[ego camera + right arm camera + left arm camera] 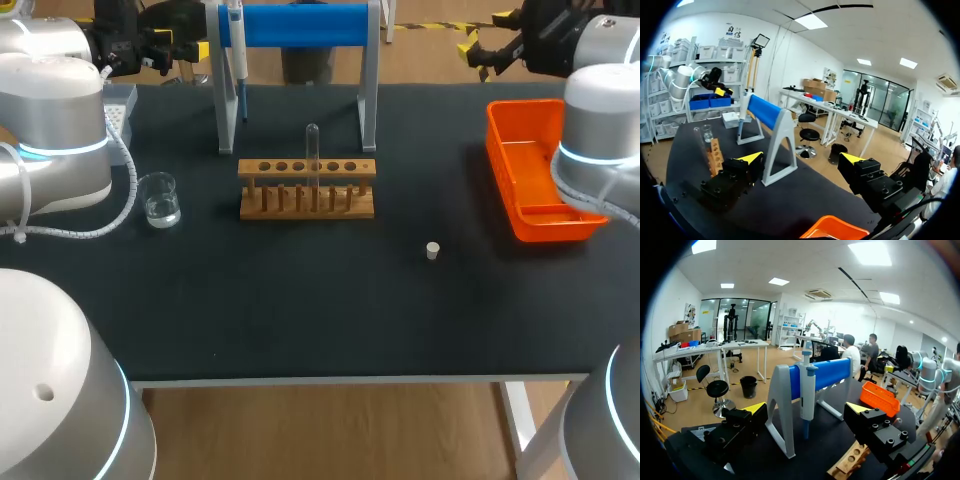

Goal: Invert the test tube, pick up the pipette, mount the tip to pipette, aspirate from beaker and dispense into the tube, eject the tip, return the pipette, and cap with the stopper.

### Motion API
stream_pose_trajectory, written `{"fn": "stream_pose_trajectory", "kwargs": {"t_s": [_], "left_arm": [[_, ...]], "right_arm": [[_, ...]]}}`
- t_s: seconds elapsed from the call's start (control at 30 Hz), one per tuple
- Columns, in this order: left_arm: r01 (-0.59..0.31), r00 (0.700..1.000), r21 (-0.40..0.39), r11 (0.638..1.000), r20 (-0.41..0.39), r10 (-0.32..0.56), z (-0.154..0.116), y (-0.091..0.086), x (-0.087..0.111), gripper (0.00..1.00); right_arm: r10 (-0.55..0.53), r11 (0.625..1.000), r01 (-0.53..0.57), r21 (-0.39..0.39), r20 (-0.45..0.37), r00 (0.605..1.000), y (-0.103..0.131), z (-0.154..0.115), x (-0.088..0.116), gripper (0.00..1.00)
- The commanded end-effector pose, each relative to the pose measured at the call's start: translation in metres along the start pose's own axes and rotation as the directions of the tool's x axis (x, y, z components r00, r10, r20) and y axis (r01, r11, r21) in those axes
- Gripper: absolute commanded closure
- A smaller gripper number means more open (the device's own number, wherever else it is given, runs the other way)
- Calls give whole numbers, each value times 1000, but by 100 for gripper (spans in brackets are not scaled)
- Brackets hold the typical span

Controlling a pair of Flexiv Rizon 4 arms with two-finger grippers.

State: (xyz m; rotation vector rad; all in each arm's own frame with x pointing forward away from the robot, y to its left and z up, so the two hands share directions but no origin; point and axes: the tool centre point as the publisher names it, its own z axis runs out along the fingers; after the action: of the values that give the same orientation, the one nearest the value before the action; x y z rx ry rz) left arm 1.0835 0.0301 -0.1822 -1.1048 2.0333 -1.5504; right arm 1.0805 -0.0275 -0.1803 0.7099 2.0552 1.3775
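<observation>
Black desk (pixel 300 310): far left, the left end effector (pixel 806 409) gapes open, facing the pipette (pixel 238 60) on its blue stand (pixel 300 25). Rightward come a glass beaker (pixel 160 200), a wooden rack (pixel 307 203) with one standing test tube (pixel 312 150), a white stopper (pixel 433 250) lying alone, an orange tray (pixel 498 160), and the open right end effector (pixel 801 159).

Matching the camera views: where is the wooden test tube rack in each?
Head view: wooden test tube rack mid-table, before the blue pipette stand.
Left wrist view: rack ahead of the left gripper, by the stand.
Right wrist view: rack beside the right gripper.
Shared landmark: the stand.
</observation>
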Motion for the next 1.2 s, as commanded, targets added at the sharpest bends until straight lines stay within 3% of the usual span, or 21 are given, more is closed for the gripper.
{"fn": "stream_pose_trajectory", "kwargs": {"t_s": [0.03, 0.4, 0.67, 0.9, 1.2], "left_arm": [[0, 1000, 0, 1000, 0, 0, 0, 0, 0, 0], [0, 1000, 0, 1000, 0, 0, 0, 0, 0, 0], [0, 1000, 0, 1000, 0, 0, 0, 0, 0, 0], [0, 1000, 0, 1000, 0, 0, 0, 0, 0, 0], [0, 1000, 0, 1000, 0, 0, 0, 0, 0, 0]], "right_arm": [[-10, 999, 8, -37, -56, 998, -5, -29, 24, 0], [-36, 990, 1, -142, -240, 970, -1, -50, 110, 0], [-31, 984, -24, -179, -300, 953, -11, -56, 160, 0], [-42, 981, -22, -191, -326, 944, -23, -58, 189, 0], [-93, 981, 27, -194, -342, 935, -31, -58, 203, 0]]}}
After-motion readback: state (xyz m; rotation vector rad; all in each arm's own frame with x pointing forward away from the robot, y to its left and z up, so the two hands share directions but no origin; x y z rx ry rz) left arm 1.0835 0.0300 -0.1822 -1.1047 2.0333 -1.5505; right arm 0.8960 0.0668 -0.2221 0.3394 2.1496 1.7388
